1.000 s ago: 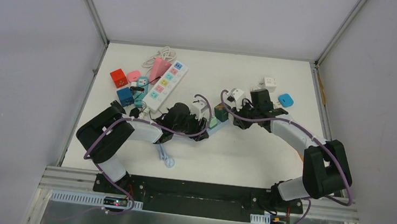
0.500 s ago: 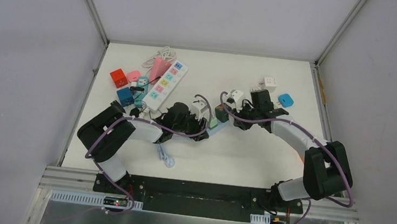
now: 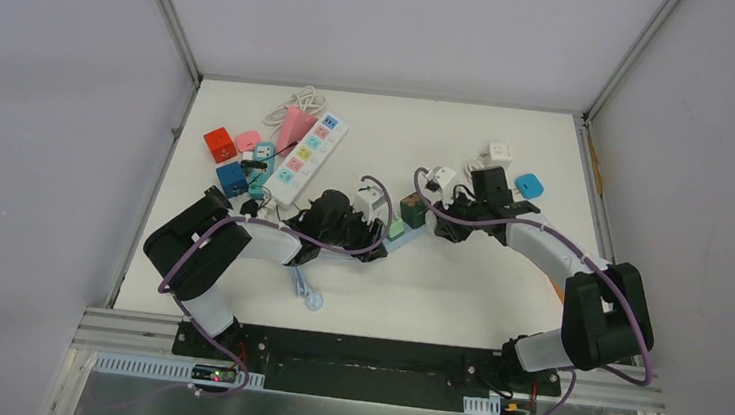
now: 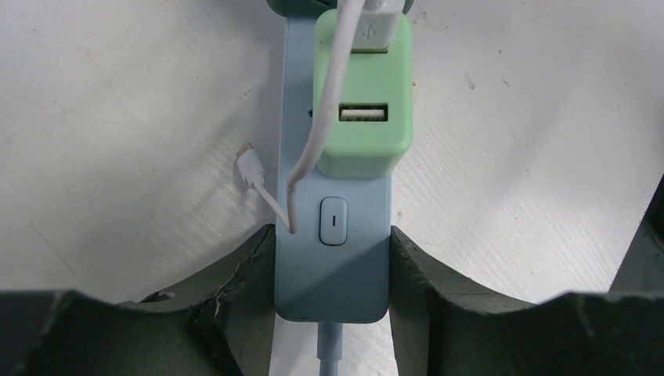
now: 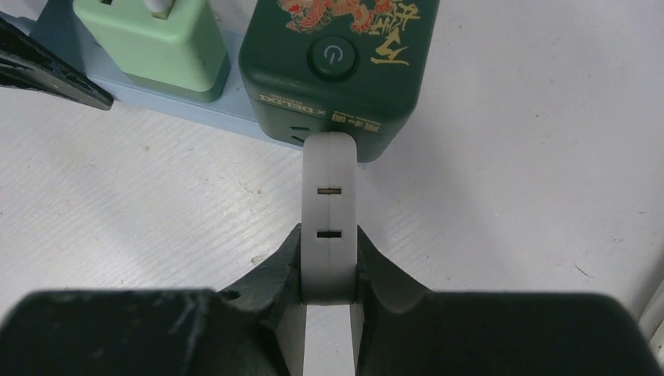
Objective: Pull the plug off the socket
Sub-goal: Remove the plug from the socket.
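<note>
Currently, extraction step: right gripper fingers pinch white plug, butted against dark green socket cube, centre of surface; left gripper fingers clamp blue power strip. Next: straight pull right, strip braced.

LIGHT: bright, even, from above | SHADOWS: soft, short, cast on the table; darker band across the power strip between the fingers of the left gripper | EXPOSURE: white table near washed out in top view | FOCUS: wrist views crisp mid-frame at the plug, near fingers soft | TOP VIEW: small detail coarse
</note>
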Available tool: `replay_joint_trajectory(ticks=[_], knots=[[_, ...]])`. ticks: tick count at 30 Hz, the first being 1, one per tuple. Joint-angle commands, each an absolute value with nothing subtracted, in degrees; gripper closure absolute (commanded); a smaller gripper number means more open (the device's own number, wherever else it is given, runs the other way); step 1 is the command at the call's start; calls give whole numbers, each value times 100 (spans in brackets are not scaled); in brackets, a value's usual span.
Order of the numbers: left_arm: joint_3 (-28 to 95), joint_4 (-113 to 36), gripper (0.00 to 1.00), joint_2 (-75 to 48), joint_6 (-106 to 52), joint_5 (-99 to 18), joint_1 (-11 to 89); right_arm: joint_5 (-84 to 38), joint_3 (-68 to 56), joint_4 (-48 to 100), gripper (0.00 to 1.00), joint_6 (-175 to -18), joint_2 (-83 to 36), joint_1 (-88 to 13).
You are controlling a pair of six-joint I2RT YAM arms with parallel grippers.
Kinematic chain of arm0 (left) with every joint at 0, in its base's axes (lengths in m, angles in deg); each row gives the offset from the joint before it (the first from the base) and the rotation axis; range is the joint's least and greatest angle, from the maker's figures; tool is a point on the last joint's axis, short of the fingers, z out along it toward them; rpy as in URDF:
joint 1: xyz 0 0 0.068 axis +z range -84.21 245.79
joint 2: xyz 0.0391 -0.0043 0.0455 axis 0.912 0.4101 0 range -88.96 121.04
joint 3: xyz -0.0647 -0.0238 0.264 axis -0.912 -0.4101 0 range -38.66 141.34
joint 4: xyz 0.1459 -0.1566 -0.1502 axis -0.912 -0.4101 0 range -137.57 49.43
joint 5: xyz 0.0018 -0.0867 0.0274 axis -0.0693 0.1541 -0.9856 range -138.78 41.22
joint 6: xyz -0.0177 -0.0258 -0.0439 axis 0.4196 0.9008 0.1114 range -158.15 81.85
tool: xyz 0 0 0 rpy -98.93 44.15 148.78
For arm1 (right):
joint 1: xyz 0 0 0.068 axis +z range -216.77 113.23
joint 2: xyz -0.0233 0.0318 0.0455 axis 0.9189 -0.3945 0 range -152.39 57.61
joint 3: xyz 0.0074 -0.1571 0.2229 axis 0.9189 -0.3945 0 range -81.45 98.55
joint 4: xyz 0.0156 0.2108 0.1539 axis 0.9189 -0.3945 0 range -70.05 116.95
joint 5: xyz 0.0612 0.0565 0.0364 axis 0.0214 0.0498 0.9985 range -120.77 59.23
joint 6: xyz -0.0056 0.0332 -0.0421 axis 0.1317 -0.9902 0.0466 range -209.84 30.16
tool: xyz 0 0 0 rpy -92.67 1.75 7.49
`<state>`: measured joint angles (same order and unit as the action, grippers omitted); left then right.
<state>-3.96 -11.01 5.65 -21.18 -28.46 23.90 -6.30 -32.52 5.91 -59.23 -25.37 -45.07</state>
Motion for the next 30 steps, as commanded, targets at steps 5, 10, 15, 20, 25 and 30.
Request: replay_joint_trajectory(ticks=[5,10,15,20,25,30], knots=[[-561,-1697,100,728,-1946,-3093,2492,-573,-3434,41,100,-5635,-2538,-4090],[-535,-1765,100,707,-2008,-3114,2492,-722,-3282,-4,100,-5828,-2618,-4586],[-526,-1902,100,630,-2128,-3179,2492,-743,-3328,57,100,-5810,-2458,-4854],[-517,-1964,100,588,-2162,-3183,2492,-635,-3295,-9,100,-5854,-2533,-4833],[-485,-1956,100,605,-2163,-3206,2496,-4,-3406,-226,100,-5541,-2524,-4173],[-464,-1978,100,618,-2160,-3269,2492,-243,-3211,-398,100,-5458,-2846,-3873]])
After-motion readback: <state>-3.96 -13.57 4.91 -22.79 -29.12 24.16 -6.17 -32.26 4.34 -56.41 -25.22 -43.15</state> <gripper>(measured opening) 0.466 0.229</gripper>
